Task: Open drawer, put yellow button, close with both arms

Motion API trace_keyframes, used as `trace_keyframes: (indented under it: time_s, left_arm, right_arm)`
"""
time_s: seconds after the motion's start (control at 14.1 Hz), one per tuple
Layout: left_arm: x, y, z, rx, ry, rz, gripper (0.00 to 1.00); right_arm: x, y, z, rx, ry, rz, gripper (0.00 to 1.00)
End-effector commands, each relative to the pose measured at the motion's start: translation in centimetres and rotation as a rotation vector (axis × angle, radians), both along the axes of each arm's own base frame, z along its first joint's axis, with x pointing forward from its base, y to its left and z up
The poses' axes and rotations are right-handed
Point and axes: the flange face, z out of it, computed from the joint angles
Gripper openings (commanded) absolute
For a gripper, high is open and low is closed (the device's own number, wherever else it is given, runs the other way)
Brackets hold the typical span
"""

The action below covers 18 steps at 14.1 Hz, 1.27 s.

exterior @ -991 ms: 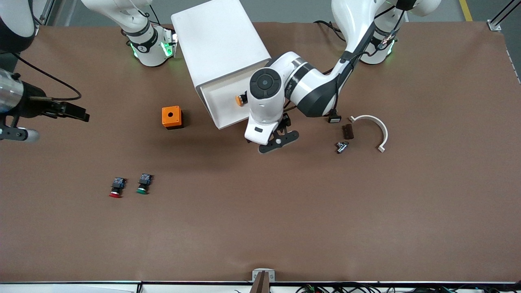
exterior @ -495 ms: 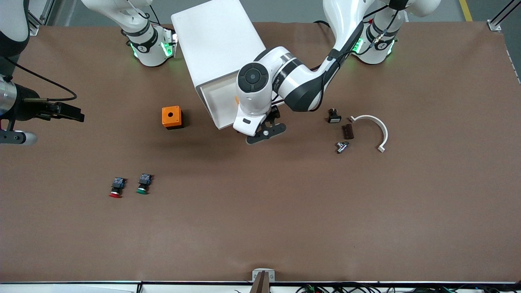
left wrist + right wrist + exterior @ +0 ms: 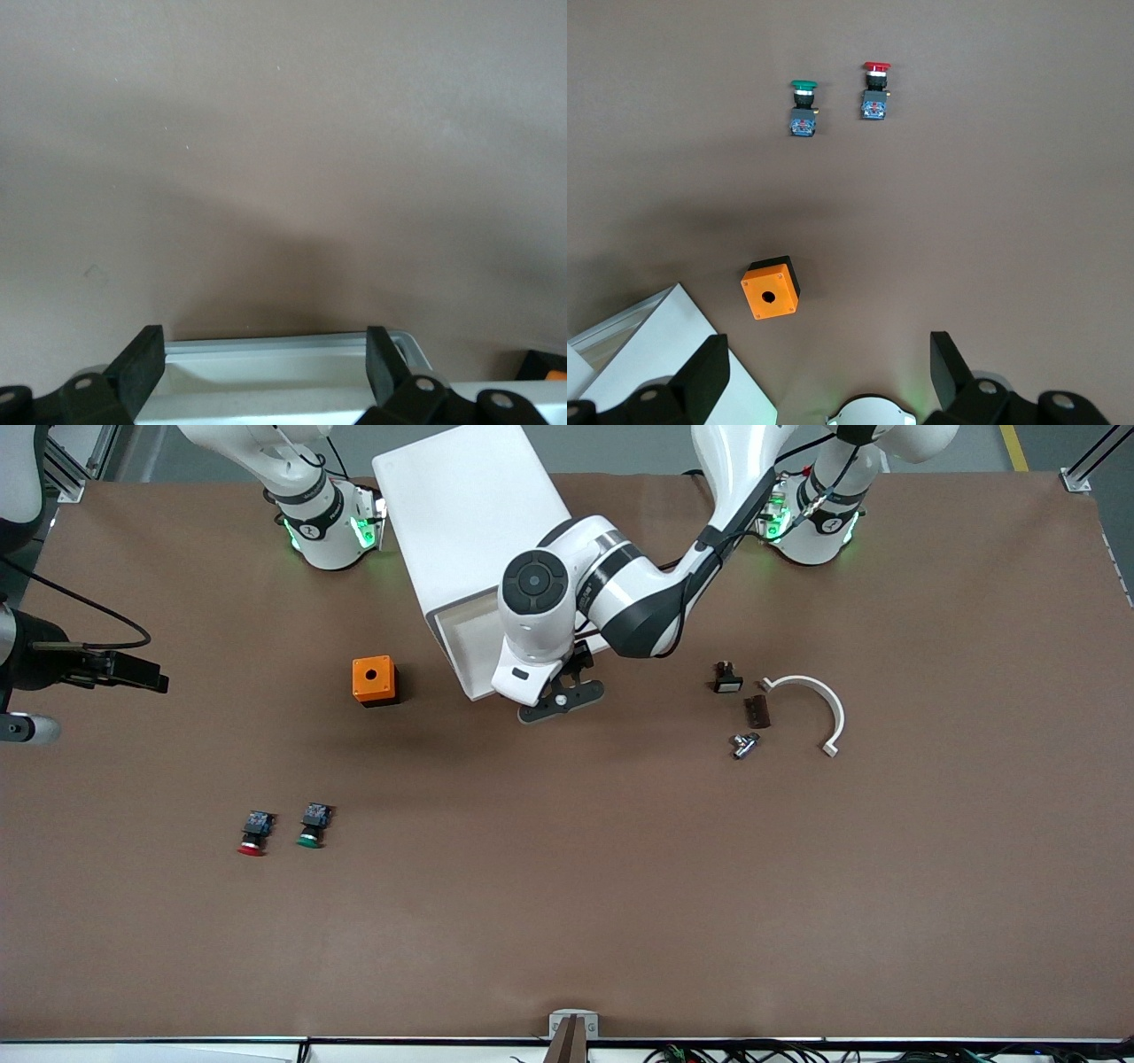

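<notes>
The drawer stood pulled out of the white cabinet near the tabletop's edge where the arm bases stood, its cream front facing the front camera at a slant, its long axis running along that front; the yellow button could not be seen, the left arm's wrist covering the tray, so whether it lay inside I cannot tell; the left end effector hung just in front of the drawer's front near its middle, fingers spread wide and gripping nothing, the front rail lying between them in the left wrist view; by my judgement the push to shut ran from that front back into the cabinet, and the left arm was far the nearer; the right end effector waited high over the tabletop's edge at the right arm's end, likewise spread and empty, well apart from the drawer.
</notes>
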Motion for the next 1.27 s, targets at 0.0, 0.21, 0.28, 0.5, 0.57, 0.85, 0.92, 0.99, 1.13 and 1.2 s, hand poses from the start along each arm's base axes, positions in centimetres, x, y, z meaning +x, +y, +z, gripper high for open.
trace_keyframes:
  time_s: [0.0,0.21,0.28,0.5,0.57,0.85,0.92,0.99,1.13,1.2]
  left_arm:
    - [-1.5,-1.2,-0.1,-0.042,0.048,0.001,1.0]
    - [-2.6,-2.2,-0.2,-0.094,0.124,0.024,1.0]
    - [-3.2,-2.6,-0.4,-0.099,0.137,0.022,1.0]
    - [-4.2,-3.0,-1.6,-0.092,0.169,0.016,1.0]
    - [-4.5,-2.9,-2.5,-0.091,0.199,0.031,1.0]
    - [-5.2,-3.3,-2.6,-0.134,0.269,0.062,1.0]
    - [-5.3,-3.4,-2.6,-0.142,0.28,0.068,1.0]
    - [-5.3,-3.5,-2.5,-0.147,0.287,0.071,1.0]
    - [-5.5,-3.5,-2.9,-0.151,0.305,0.079,1.0]
    - [-5.6,-3.5,-3.0,-0.151,0.311,0.082,1.0]
  right_arm:
    - [0.2,-0.4,0.4,-0.007,0.002,0.009,1.0]
    - [0.2,0.0,0.6,-0.009,-0.001,0.012,1.0]
    - [0.1,-0.1,0.9,-0.006,-0.007,0.008,1.0]
    - [0.1,-0.1,2.2,0.006,-0.034,0.009,1.0]
    - [0.0,0.0,2.3,0.006,-0.035,0.012,1.0]
    - [-0.2,-0.6,2.4,0.009,-0.044,-0.01,1.0]
    - [-0.3,-1.0,2.5,0.012,-0.043,-0.016,1.0]
    - [-0.6,-0.9,3.0,0.014,-0.046,-0.014,1.0]
    - [-2.2,-1.3,5.2,0.016,-0.081,-0.009,1.0]
    - [-2.8,-1.5,6.1,0.01,-0.096,-0.009,1.0]
